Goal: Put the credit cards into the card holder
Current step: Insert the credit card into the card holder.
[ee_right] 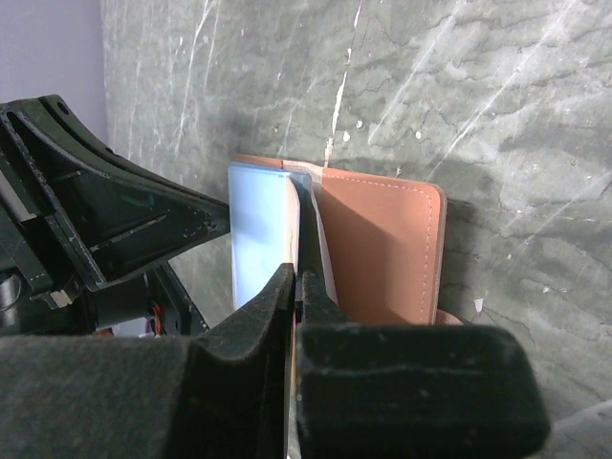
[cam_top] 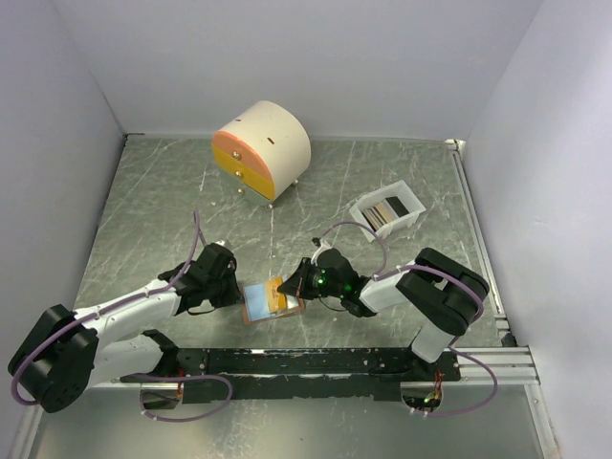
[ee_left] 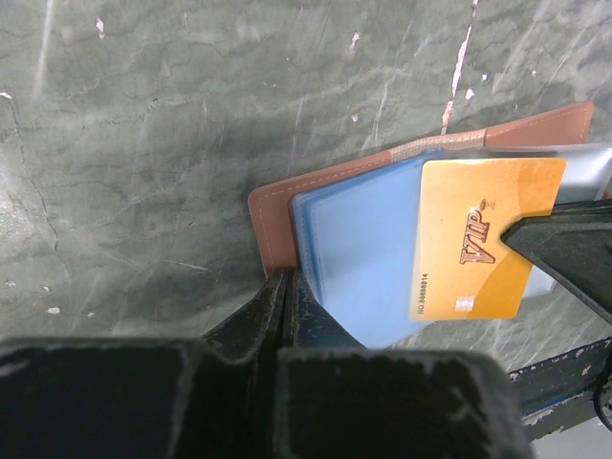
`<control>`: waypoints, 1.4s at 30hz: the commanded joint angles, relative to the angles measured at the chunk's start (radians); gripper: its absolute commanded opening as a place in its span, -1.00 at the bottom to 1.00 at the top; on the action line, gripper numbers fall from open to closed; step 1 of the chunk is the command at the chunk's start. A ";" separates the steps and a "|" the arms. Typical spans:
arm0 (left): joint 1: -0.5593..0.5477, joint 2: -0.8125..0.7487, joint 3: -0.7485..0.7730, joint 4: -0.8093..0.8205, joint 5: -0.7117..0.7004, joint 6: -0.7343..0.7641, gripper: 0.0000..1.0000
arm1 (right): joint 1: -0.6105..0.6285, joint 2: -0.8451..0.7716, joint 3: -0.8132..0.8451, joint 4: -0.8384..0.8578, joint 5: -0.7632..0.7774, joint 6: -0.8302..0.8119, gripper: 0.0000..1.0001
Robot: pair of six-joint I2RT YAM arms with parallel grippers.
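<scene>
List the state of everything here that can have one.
Card holder, open, one edge clamped.
Gold card, gripped, lying partly over the holder.
Left gripper, shut on the card holder.
Right gripper, shut on the gold card.
Tray, holding more cards.
Cabinet, shut.

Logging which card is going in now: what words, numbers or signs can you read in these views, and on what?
"VIP": large slanted letters on the gold card.
"NO" and a row of digits: along that card's long edge; the digits are too small to read for sure.
Other cards in the white tray: too small to read.
Nothing else legible.
</scene>
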 commanded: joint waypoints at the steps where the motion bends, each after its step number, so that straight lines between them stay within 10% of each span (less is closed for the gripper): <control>1: -0.005 0.005 0.003 -0.005 -0.039 0.018 -0.86 | 0.009 -0.008 0.003 -0.065 0.011 -0.025 -1.00; 16: -0.006 -0.002 0.008 -0.009 -0.034 0.016 -0.86 | 0.032 0.013 0.039 -0.119 0.030 -0.020 -1.00; 29: -0.006 -0.003 0.005 -0.005 -0.033 0.016 -0.86 | 0.041 -0.077 0.126 -0.434 0.187 -0.136 -0.51; 42: -0.006 0.012 0.007 0.019 -0.015 0.021 -0.86 | 0.063 -0.043 0.135 -0.343 0.128 -0.149 -0.48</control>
